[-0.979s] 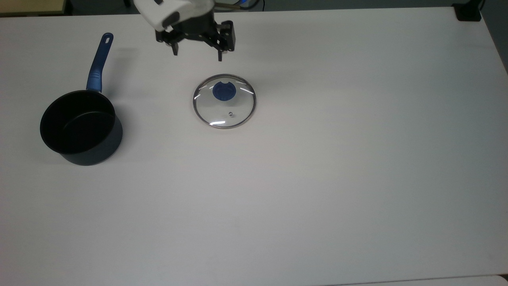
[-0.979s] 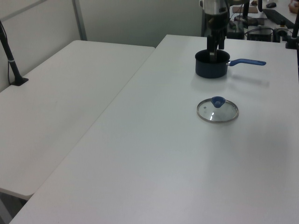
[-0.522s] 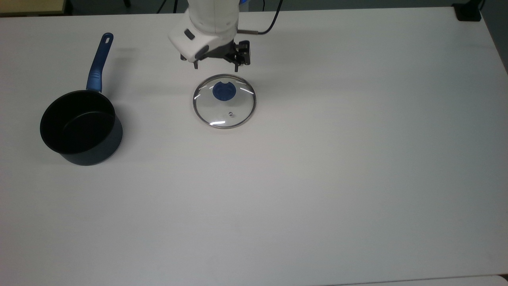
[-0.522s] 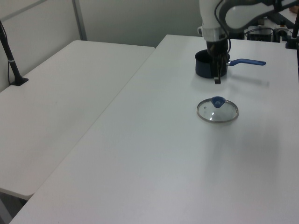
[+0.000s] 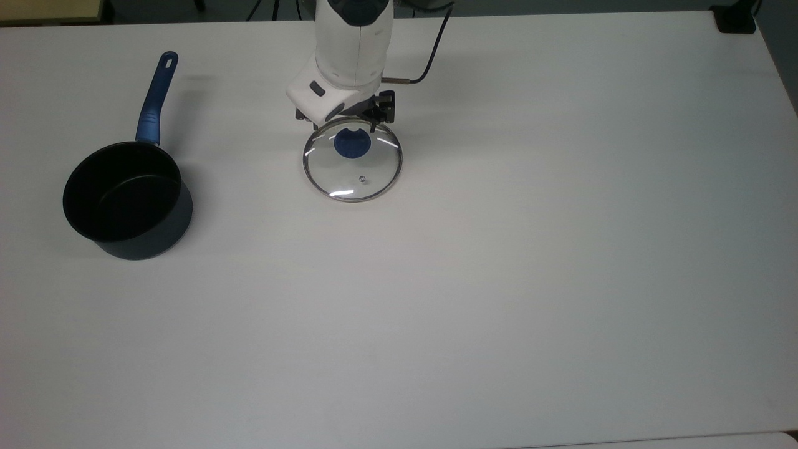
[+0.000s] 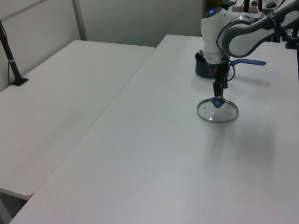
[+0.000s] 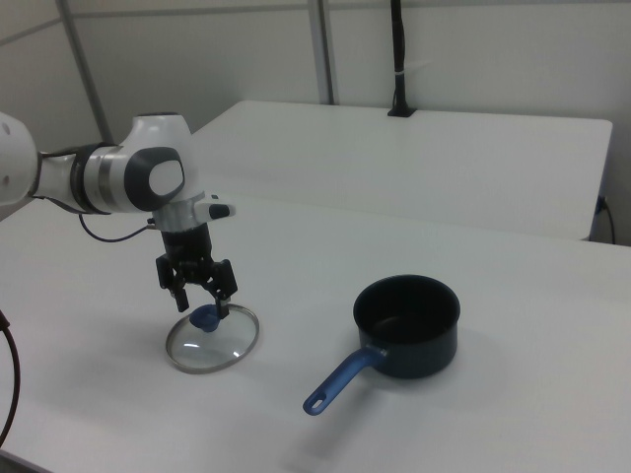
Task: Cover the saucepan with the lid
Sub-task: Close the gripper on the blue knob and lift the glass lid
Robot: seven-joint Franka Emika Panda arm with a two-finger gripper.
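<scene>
The lid lies flat on the white table, clear glass with a metal rim and a blue knob. My gripper hangs open just over the knob, and in the right view one finger stands on each side of it, holding nothing. The saucepan stands upright at the top view's left, well apart from the lid, black inside, with its long blue handle pointing to the table's far edge. In the left view the arm hides part of the saucepan behind the gripper and lid.
A black cable trails from the arm across the far side of the table. A dark block sits at the top view's far right corner. A second white table with a black post stands alongside.
The gripper has moved from beyond the lid's far edge down and over it, and now hangs low above the knob. Lid and saucepan have not moved.
</scene>
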